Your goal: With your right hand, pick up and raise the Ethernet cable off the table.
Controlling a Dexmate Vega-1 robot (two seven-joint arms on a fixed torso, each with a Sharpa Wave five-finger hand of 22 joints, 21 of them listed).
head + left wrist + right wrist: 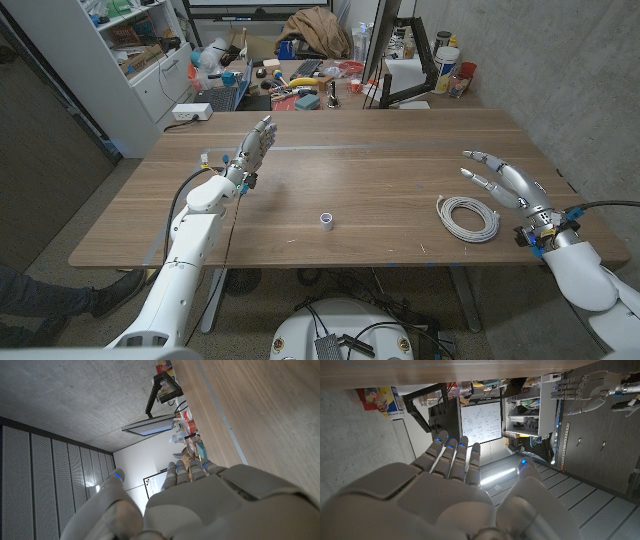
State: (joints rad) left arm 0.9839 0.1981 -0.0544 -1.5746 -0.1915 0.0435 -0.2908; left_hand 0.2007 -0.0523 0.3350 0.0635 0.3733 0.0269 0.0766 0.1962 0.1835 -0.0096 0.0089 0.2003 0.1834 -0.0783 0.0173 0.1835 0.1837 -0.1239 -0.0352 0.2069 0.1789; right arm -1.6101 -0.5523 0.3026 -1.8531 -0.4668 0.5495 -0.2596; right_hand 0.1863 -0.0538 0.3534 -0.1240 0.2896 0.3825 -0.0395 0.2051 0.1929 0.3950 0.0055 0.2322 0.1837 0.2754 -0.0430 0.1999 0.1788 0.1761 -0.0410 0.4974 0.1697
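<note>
a: where's the ethernet cable (468, 218) rn?

b: head view, right-centre of the frame. white, wound into a loose coil, lying flat on the wooden table (380, 160), nr the front edge.

a: and the right hand (503, 180)?

b: just up and right of the coil in the pic, above the tabletop, fingers (478, 157) spread and pointing toward the upper left of the frame. nothing in it, not touching the cable afaict. fingertips sit a bit past the coil's upper edge.

a: wrist cam agree?

b: yeah, right wrist view has the palm of the right hand (455, 495) in the lower part, fingers (451, 455) straight and close side by side, thumb off to the right of the frame, empty. the other hand shows tiny at the upper right of that pic.

a: left hand (254, 148)?

b: head view, left-centre, up near the far half of the table, fingers straight and slightly apart, pointing to the top of the frame. holding nothing. left wrist view gives the palm of the left hand (210, 505), table edge running along the right side of the frame.

a: anything else on the table?

b: small white cap-like thing (326, 220), centre of the frame, well left of the coil. can't tell what it is. cluttered desks and shelves at the top of the frame behind the table.
</note>
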